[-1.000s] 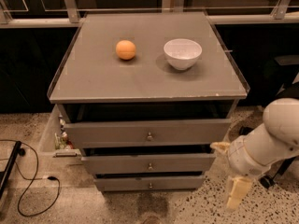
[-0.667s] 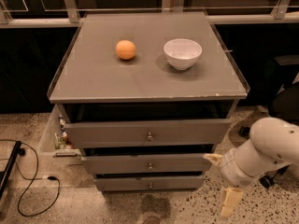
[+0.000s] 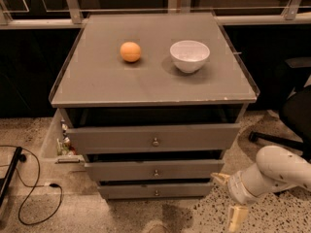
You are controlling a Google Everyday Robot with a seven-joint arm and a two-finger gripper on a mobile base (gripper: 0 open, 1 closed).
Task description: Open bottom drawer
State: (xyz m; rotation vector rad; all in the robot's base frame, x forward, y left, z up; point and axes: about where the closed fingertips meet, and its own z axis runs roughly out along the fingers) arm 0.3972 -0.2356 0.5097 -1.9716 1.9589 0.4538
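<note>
The grey cabinet [image 3: 155, 81] has three drawers. The bottom drawer [image 3: 126, 191] is the lowest one, with a flat grey front and a small round knob [image 3: 156, 193]; a thin dark gap shows above its front. My gripper [image 3: 228, 198] hangs low to the right of the cabinet, near the floor, level with the bottom drawer's right end and apart from it. Its two cream fingers [image 3: 236, 218] stand apart and hold nothing. The white arm [image 3: 277, 166] comes in from the right edge.
An orange [image 3: 130, 51] and a white bowl [image 3: 189, 55] sit on the cabinet top. The top drawer [image 3: 112, 139] and middle drawer [image 3: 116, 170] stick out slightly. A side bin [image 3: 60, 142] hangs at the left. A black cable [image 3: 29, 188] lies on the floor; a black chair [image 3: 296, 115] is at right.
My arm and gripper have moved down and a little left, closer to the floor beside the bottom drawer. The drawers have not moved.
</note>
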